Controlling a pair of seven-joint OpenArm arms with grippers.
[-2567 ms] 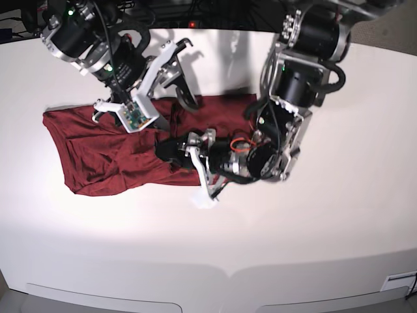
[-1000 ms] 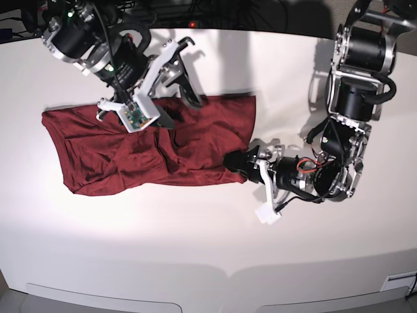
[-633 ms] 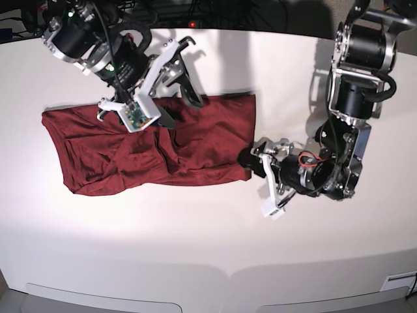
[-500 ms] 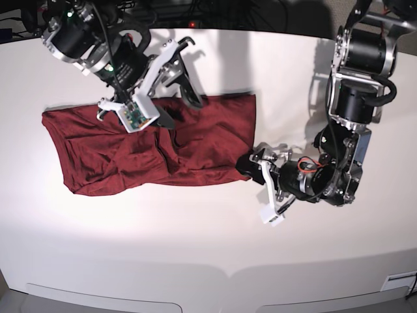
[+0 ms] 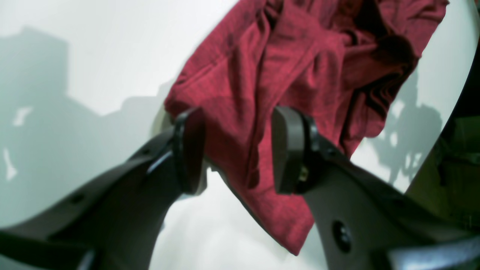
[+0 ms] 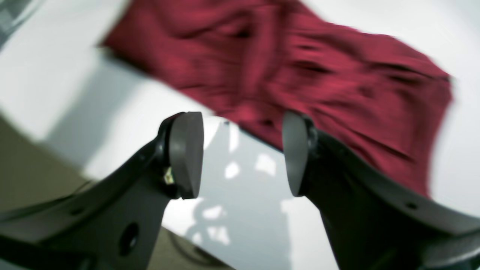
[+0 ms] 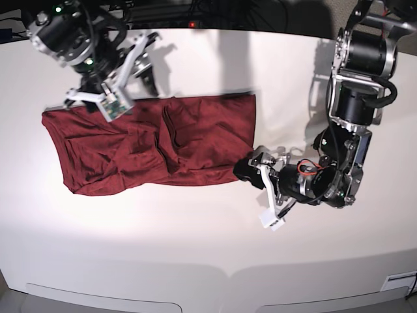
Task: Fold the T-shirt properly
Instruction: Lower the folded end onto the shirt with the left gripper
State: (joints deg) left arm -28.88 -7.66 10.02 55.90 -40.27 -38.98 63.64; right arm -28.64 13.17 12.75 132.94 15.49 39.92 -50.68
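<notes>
The T-shirt [image 7: 130,147] is dark red and lies crumpled and partly folded on the white table [image 7: 195,248], left of centre. My left gripper [image 7: 245,168] is low at the shirt's near right corner. In the left wrist view its jaws [image 5: 236,150] stand open with the T-shirt's [image 5: 285,63] edge lying between the pads, not pinched. My right gripper [image 7: 148,62] hovers above the shirt's far edge at the upper left. The right wrist view shows it [image 6: 242,150] open and empty, with the T-shirt [image 6: 300,82] below and beyond it.
The table's curved front edge [image 7: 228,270] runs along the bottom of the base view. Dark equipment and cables [image 7: 215,10] sit behind the far edge. The left arm's upright links [image 7: 358,72] stand at the right.
My right gripper has moved left and back. The left gripper has moved from over the shirt's middle to its near right corner.
</notes>
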